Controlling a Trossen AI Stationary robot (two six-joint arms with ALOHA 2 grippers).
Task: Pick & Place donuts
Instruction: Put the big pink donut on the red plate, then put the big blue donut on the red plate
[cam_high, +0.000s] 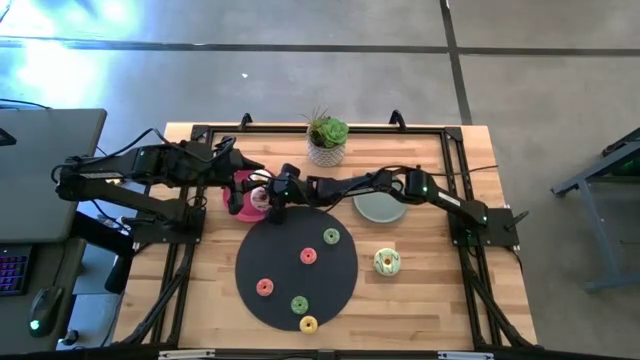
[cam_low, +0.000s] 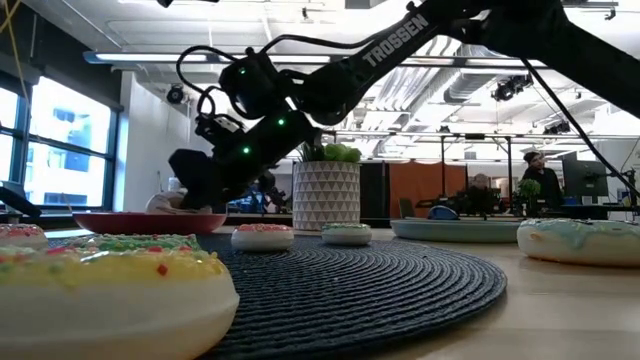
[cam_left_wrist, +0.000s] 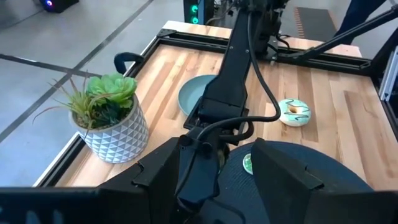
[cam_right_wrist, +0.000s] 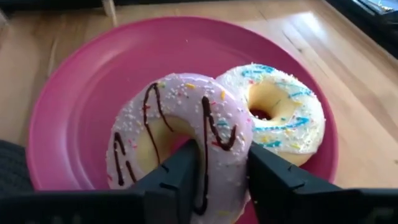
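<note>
My right gripper (cam_high: 268, 200) reaches across to the red plate (cam_high: 238, 205) and is letting go of a pink donut with chocolate drizzle (cam_right_wrist: 180, 118). A cream donut with blue sprinkles (cam_right_wrist: 283, 112) lies flat on the same plate, beside it. My left gripper (cam_high: 243, 166) hovers open just past the plate's far rim, touching nothing. Several mini donuts lie on the black mat (cam_high: 270, 250): green (cam_high: 331, 237), red (cam_high: 308, 256), pink-red (cam_high: 265, 288), green (cam_high: 299, 304), yellow (cam_high: 308, 324). A green-frosted donut (cam_high: 387, 262) lies on the bare wood to the mat's right. My right gripper (cam_right_wrist: 217, 171) is opening around the pink donut's ring at the side nearest the wrist (cam_right_wrist: 214, 158). One finger (cam_right_wrist: 177, 171) stands in the hole and the other (cam_right_wrist: 270, 177) outside the ring. The donut is tilted over the plate, its far edge against the cream donut.
A potted succulent (cam_high: 327, 140) stands at the far edge, close behind both grippers. A sage-green plate (cam_high: 380, 208) sits under my right arm's forearm. A black frame rail (cam_high: 455, 170) runs along the table's sides. Bare wood lies right of the mat.
</note>
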